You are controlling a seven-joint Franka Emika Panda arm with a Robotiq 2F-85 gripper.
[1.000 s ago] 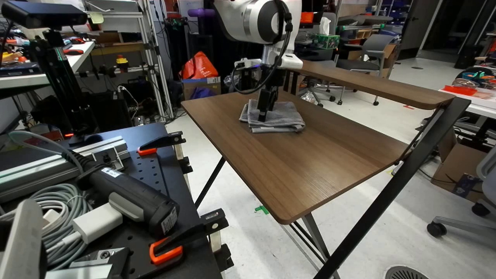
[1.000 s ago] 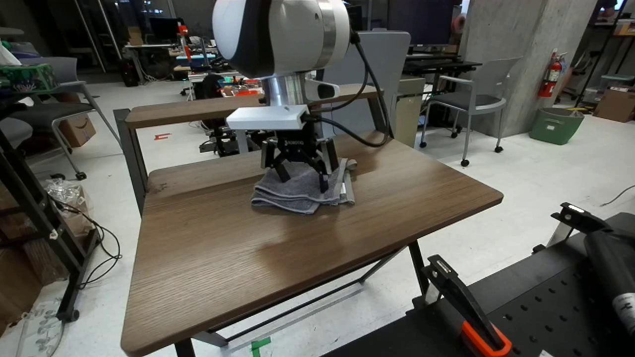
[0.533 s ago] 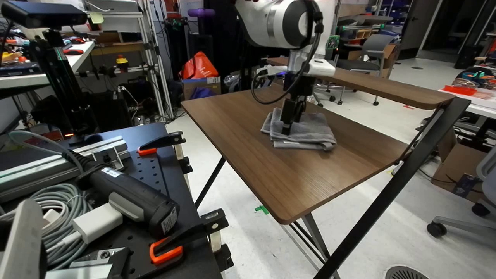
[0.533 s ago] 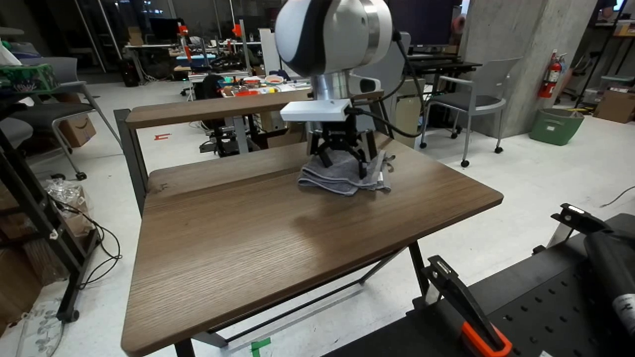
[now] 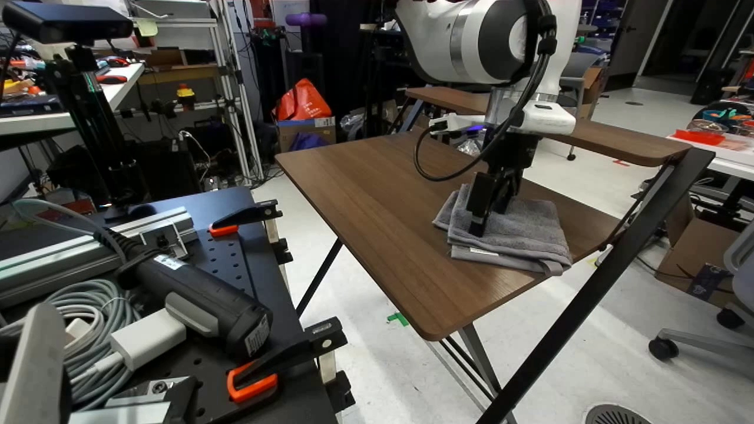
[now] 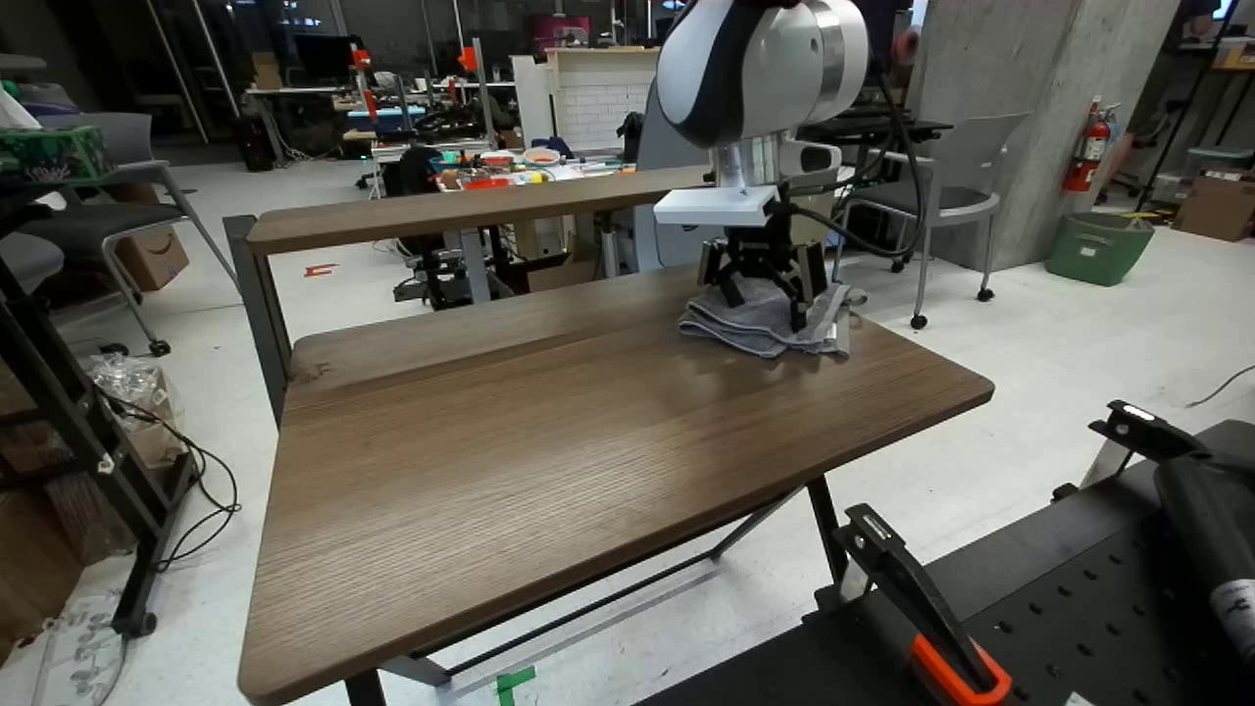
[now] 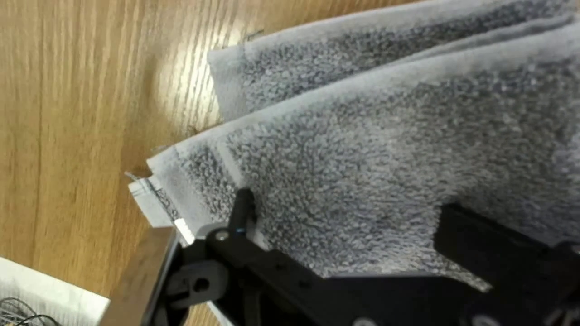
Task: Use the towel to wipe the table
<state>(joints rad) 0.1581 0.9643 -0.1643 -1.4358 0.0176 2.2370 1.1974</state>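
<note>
The grey folded towel (image 5: 527, 232) lies on the brown wood-grain table (image 5: 377, 194), near one end, with a corner reaching the table's edge. It also shows in an exterior view (image 6: 743, 329) on the table (image 6: 490, 471). My gripper (image 5: 490, 218) points down over the towel with its fingers spread. In the wrist view the two black fingertips of the gripper (image 7: 345, 210) are wide apart and appear to press on the towel's top (image 7: 340, 145). No cloth is pinched between them. A white tag shows at the towel's edge.
A raised brown shelf (image 5: 618, 140) runs along one long side of the table, on black angled legs (image 5: 589, 294). A black bench (image 5: 235, 259) with clamps, cables and a dark tool stands across a floor gap. Chairs (image 6: 931, 186) stand beyond.
My gripper and the towel under it have slid together along the table toward one end, rightward in both exterior views. The fingers have stayed spread. The table has not moved.
</note>
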